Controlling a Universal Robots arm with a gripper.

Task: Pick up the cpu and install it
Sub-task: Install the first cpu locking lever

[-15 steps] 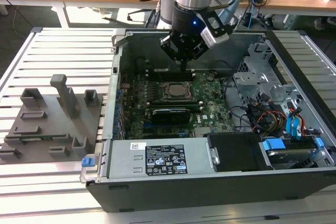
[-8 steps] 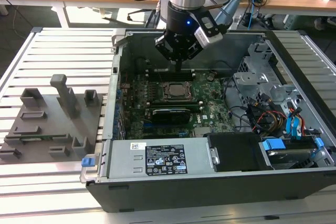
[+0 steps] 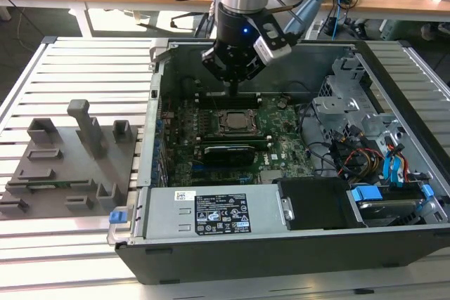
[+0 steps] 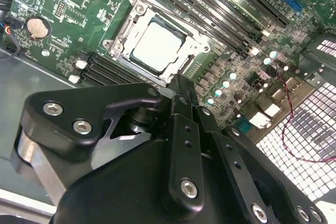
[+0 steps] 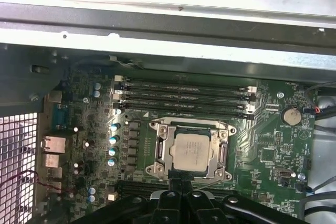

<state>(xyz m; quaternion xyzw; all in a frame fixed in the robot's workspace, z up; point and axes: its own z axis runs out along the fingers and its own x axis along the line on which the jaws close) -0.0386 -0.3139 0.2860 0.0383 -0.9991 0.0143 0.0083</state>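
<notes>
claw (image 5: 181,188) tips cut off by the first wrist view's edge, socket (image 4: 157,45) corner hidden behind claw in the second

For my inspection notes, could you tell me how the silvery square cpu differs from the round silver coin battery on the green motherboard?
The silvery square cpu is square and sits inside a metal socket frame; the round silver coin battery is round, smaller, and sits apart near the board's edge. Both are flat, metallic and lie on the green motherboard.

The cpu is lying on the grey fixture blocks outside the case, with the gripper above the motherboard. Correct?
Not quite. The cpu sits in the motherboard socket inside the case, as both wrist views show. The gripper is indeed above the motherboard, per the exterior view.
</notes>
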